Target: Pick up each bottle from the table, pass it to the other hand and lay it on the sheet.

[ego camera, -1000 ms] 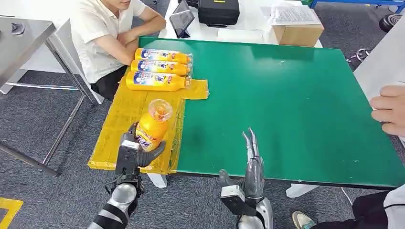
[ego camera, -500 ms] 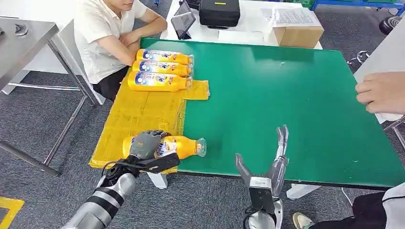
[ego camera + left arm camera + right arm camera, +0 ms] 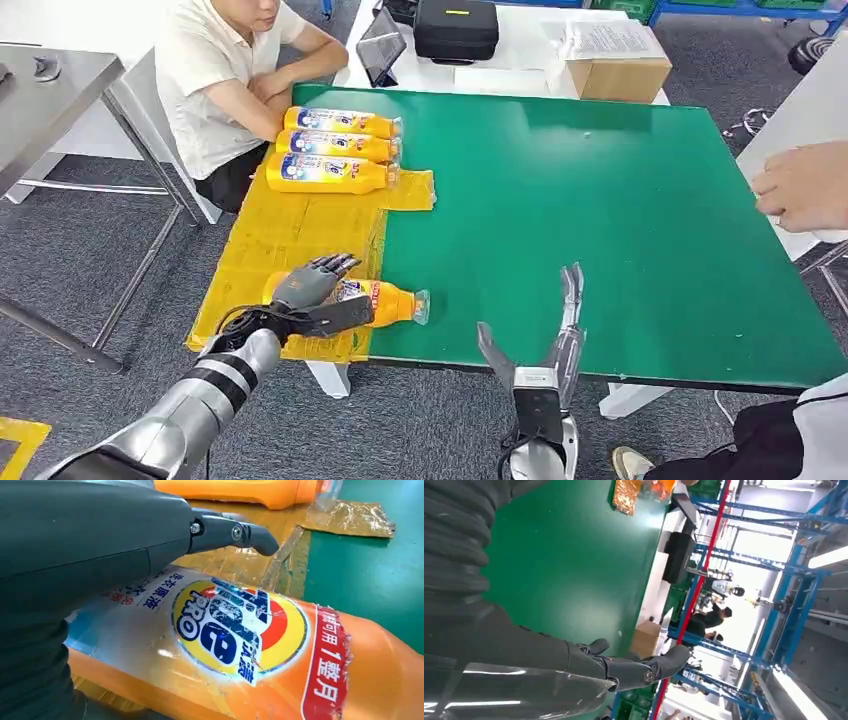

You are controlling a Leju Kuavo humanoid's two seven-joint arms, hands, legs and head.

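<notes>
While the left hand (image 3: 312, 283) hovers spread right over the bottle (image 3: 372, 301), its thumb low along the near side, I'd say it grips nothing, though from above I can't quite tell whether the fingers touch the label. That bottle lies flat across the near edge of the yellow sheet (image 3: 262, 240), long axis running sideways, cap poking onto the green desk (image 3: 620, 200) toward the right hand (image 3: 548, 345). Empty and splayed, that one hangs at the desk's front edge, well apart from the cap.
</notes>
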